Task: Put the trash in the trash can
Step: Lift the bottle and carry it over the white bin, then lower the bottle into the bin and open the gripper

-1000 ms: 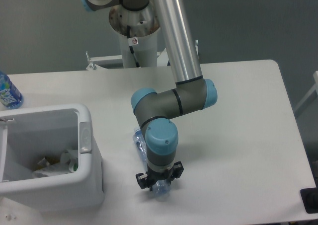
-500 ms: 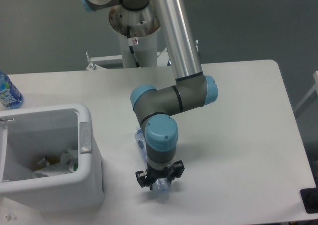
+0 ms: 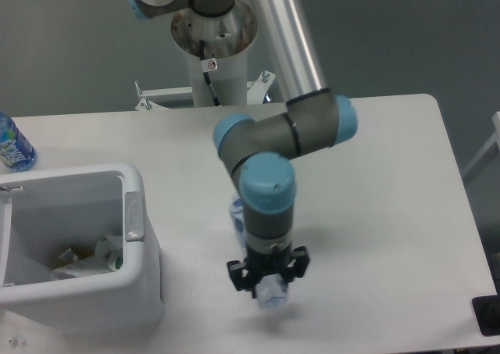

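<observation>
My gripper [image 3: 268,279] points straight down over the front middle of the table, shut on the crushed clear plastic bottle [image 3: 272,295]. The bottle's bluish ends stick out below the fingers and behind the wrist, and it seems to hang just above the tabletop. The white trash can [image 3: 131,210] stands at the front left, well to the left of the gripper, with its mouth open upward. A crumpled white wrapper with green marks [image 3: 87,259] lies inside it.
An intact bottle with a blue label [image 3: 12,144] stands at the table's far left edge. The robot's base post [image 3: 212,57] rises behind the table. A dark object [image 3: 487,315] sits off the front right corner.
The arm has risen and shifted slightly right, carrying the crushed bottle up from the table. The bin and its contents have not moved.
</observation>
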### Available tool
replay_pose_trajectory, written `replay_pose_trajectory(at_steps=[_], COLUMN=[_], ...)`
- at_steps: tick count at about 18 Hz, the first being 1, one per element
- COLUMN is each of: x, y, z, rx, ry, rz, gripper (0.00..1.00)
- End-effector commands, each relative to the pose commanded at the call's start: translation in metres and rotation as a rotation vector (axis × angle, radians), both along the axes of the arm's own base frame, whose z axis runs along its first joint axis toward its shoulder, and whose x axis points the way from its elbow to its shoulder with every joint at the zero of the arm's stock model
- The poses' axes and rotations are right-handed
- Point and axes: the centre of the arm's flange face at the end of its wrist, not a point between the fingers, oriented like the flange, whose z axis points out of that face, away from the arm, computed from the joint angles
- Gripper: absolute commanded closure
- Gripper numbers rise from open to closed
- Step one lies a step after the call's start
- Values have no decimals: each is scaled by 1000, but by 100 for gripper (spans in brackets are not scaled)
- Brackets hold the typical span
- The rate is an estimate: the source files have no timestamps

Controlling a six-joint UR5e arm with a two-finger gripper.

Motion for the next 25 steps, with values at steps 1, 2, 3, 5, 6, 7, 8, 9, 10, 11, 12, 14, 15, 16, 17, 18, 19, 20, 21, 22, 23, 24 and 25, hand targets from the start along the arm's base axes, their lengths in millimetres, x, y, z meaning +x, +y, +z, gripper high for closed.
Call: replay_pose_trajectory(at_steps=[1,2,3,5,6,7,8,9,10,11,12,14,15,16,17,18,19,20,21,22,23,24,25], x=[-3,-6,-6,0,5,15,24,41,59,79,96,126,141,159,176,192,204,211,220,228,235,237,244], y=[1,1,1,4,4,4,2,3,6,8,13,19,24,31,33,39,44,48,55,65,72,79,83], z=[28,51,76,117,134,153,170,186,198,212,219,232,236,238,242,242,242,240,235,226,221,214,212], rx=[42,80,120,203,242,278,313,343,364,381,389,406,414,417,424,426,428,428,428,419,424,428,433], ry=[35,63,87,117,125,133,134,132,133,142,145,152,152,147,146,140,138,135,132,124,125,126,126], rz=[15,33,50,53,39,18,1,-27,-56,-83,-108,-147,-170,-196,-219,-242,-262,-276,-295,-316,-333,-341,-354], gripper=[37,37,37,37,37,37,37,37,37,37,37,37,37,37,37,37,37,37,37,37,37,37,37])
